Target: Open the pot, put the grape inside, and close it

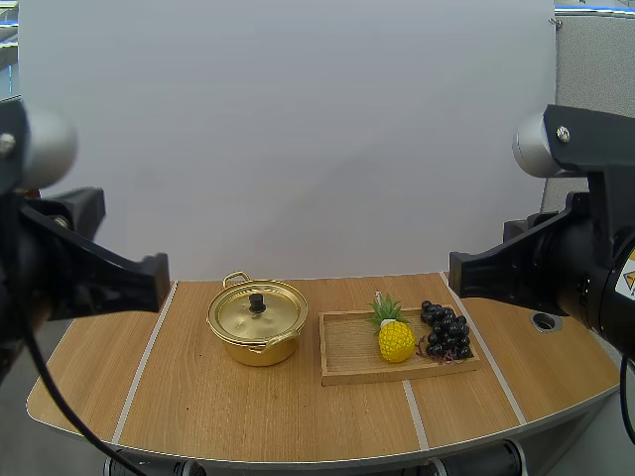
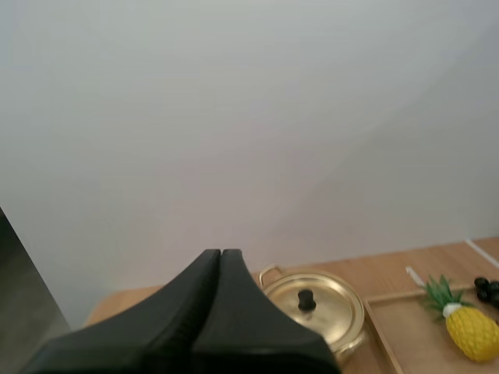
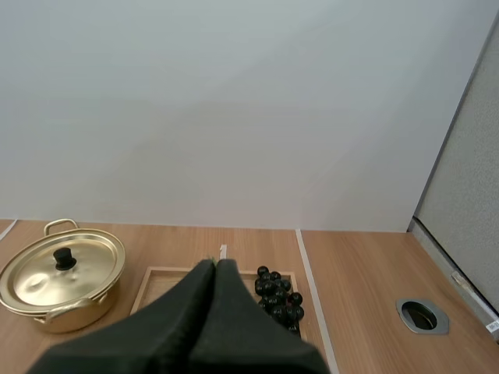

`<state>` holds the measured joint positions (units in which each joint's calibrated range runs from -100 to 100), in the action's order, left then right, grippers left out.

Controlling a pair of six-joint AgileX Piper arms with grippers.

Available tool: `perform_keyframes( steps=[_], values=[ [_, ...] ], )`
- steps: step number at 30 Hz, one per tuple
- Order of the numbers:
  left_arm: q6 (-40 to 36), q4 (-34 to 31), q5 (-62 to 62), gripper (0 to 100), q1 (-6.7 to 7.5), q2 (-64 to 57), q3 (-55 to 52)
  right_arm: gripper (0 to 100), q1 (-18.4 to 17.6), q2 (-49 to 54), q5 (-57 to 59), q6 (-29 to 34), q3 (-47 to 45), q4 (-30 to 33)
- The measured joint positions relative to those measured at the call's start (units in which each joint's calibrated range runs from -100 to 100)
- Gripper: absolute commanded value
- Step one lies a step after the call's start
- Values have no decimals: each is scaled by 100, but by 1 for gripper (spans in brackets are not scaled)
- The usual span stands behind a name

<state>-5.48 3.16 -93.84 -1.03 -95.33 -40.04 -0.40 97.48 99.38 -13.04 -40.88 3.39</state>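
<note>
Left gripper (image 2: 221,253) pressed together into one dark wedge, gripping nothing, held above the table (image 1: 198,397) and pointed toward the pot (image 1: 257,322). Right gripper (image 3: 215,263) likewise closed on empty air, fingers flat against each other, held above the table with the tray (image 1: 349,349) and the grapes (image 1: 446,330) just past its tip.

Pot gold and shiny, standing upright on bare wood near the table's middle, lid (image 1: 256,311) seated on it, black knob (image 1: 257,300) at the lid's centre, a loop handle at the far side and another at the near side. Placed just beside the tray's left end, a narrow strip of table between them.

Grapes dark, one bunch, lying inside the tray at its right end, well apart from the pot. Yellow pineapple (image 1: 396,339) with green leaves just beside the bunch, toward the tray's middle; left half of the tray bare.

Tray wooden, shallow, rectangular, flat on the table right of centre. Table wood-grained, crossed front to back by pale strips, a round metal-rimmed hole (image 1: 545,320) near its right edge. Black arms flanking the scene at either side in the high view, both clear of pot and tray.
</note>
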Motion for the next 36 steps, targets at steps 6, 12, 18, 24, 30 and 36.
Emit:
perform_keyframes(
  steps=[6,12,18,24,30,36],
  values=[
    [21,0,-540,0,0,647,0,0,0,-620,62,0,0,11],
    [142,-8,-616,0,0,1368,0,0,0,-1204,62,0,0,33],
    [335,-8,-616,0,0,2111,0,0,0,-1698,62,0,0,33],
    [540,-8,-616,0,0,2642,0,0,0,-2001,62,0,0,44],
    [917,-8,-458,0,0,3978,0,0,0,-2832,62,0,0,44],
    [952,-8,-397,1,0,4704,0,0,0,-3246,62,0,0,44]
  ],
)
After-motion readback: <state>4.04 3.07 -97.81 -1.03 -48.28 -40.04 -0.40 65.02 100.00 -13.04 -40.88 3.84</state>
